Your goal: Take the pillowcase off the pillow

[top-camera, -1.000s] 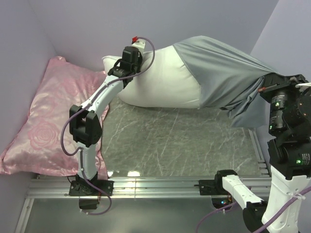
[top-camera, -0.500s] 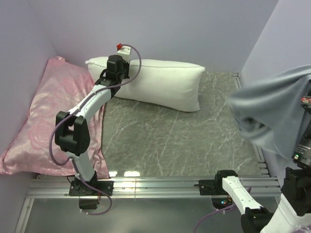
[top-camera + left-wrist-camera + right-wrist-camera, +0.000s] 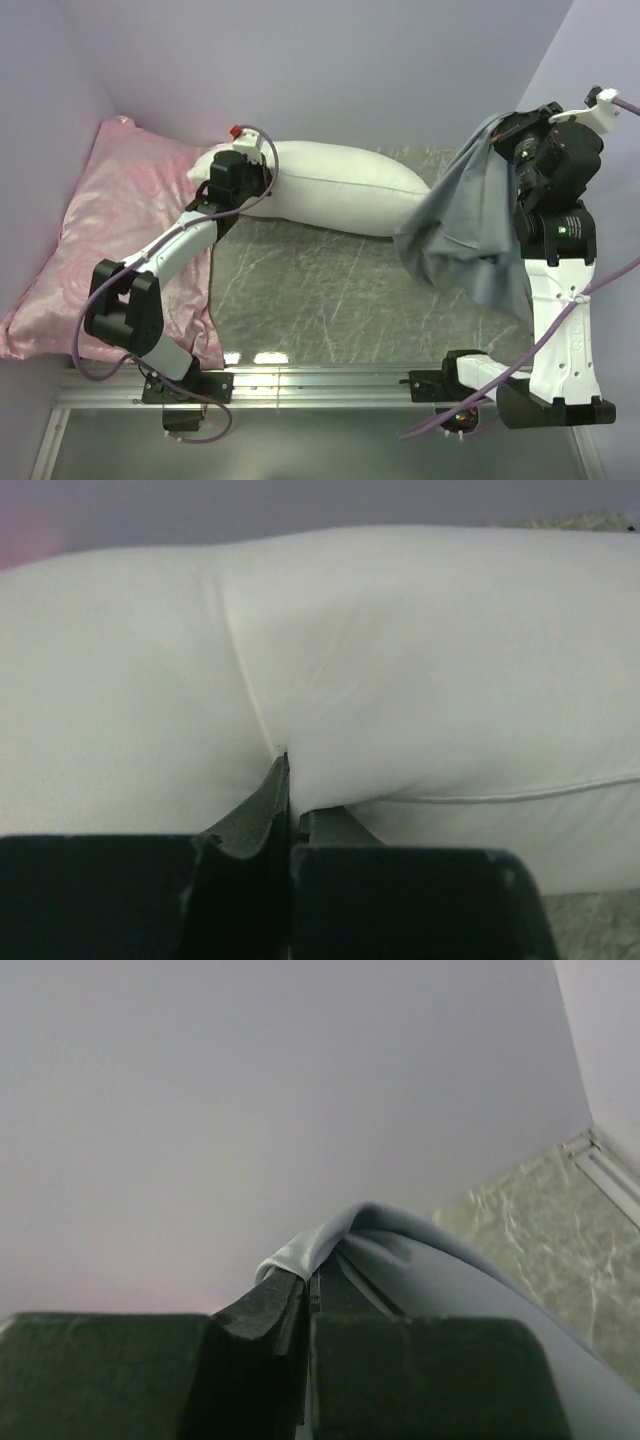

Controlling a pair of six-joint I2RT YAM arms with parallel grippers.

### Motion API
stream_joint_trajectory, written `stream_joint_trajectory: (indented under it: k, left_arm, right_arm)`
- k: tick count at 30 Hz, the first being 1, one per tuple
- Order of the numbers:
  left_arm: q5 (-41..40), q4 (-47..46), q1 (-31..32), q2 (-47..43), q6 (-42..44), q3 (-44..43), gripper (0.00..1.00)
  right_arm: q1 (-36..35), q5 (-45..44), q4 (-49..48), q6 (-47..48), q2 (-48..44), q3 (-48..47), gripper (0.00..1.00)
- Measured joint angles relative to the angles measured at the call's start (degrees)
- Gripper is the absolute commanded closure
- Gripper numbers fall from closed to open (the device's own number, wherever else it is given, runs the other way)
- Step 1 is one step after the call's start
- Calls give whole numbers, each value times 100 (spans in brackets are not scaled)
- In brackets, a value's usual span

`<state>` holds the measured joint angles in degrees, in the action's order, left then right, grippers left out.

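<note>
The wrist views show the grips: the left gripper (image 3: 288, 780) pinches a fold of the white pillow (image 3: 400, 660), and the right gripper (image 3: 312, 1285) clamps the grey pillowcase (image 3: 420, 1270). From above, the pillowcase hangs limp at far right with the pillow outside it. The pillow lies bare along the table's (image 3: 350, 290) far side.

I see nothing I can read in any of my views: no words, labels, brand marks, numbers or signs on anything.
</note>
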<state>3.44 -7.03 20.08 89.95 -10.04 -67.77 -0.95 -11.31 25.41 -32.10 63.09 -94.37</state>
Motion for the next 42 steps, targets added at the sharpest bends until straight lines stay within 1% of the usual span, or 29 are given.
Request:
stream_joint_trajectory:
  k: [3, 6, 9, 12, 15, 18, 19, 22, 23, 25, 26, 27, 28, 31, 35, 39, 42]
  left_arm:
    - [-321, 15, 153, -177, -566, 374, 99]
    - [-557, -297, 328, -457, -1294, 1130, 99]
    - [-673, -424, 452, -586, -1851, 1779, 100]
    - [-782, -490, 586, -573, -2225, 2142, 100]
    - [-1029, -522, 785, -581, -2465, 2330, 99]
    - [-1261, -581, 968, -640, -2612, 2439, 98]
    - [-1309, -590, 1021, -682, -2658, 2496, 97]
    - [-1412, -595, 1182, -811, -2758, 2680, 90]
    - [-1423, -586, 1220, -848, -2791, 2739, 84]
    - [-1432, -544, 1270, -951, -2855, 2863, 78]
    - [-1432, -505, 1281, -1016, -2870, 2916, 70]
    - [-1429, -428, 1292, -1093, -2863, 2946, 66]
    - [-1425, -358, 1298, -1154, -2879, 2951, 60]
    - [-1388, -37, 1305, -1329, -2865, 2879, 53]
    - [-1360, 643, 1309, -1379, -2830, 2385, 50]
    - [-1320, 1119, 1307, -1626, -2809, 1945, 48]
    - [-1241, 1296, 1309, -1921, -2811, 1676, 47]
  right_arm:
    - [15, 70, 249, 0, 96, -44, 100]
    - [24, 177, 601, 2, 105, -522, 100]
    - [24, 243, 612, 7, 26, -1058, 100]
    - [24, 262, 625, 39, -96, -1556, 100]
    - [26, 278, 667, 98, -42, -2146, 100]
    - [26, 310, 551, 155, 11, -2398, 100]
    - [26, 310, 520, 170, 22, -2358, 100]
    - [136, 358, 490, 175, 179, -1993, 100]
    - [203, 387, 503, 173, 269, -1862, 100]
    - [385, 466, 450, 136, 501, -1451, 100]
    - [474, 531, 437, 94, 573, -1226, 100]
    - [540, 568, 417, 52, 688, -1019, 100]
    - [621, 623, 376, 13, 815, -756, 100]
    - [822, 758, 354, -122, 1123, -20, 100]
    - [1099, 903, 321, -306, 1379, 675, 100]
    - [1209, 918, 286, -415, 1670, 769, 100]
    - [1187, 946, 221, -450, 1843, 774, 100]
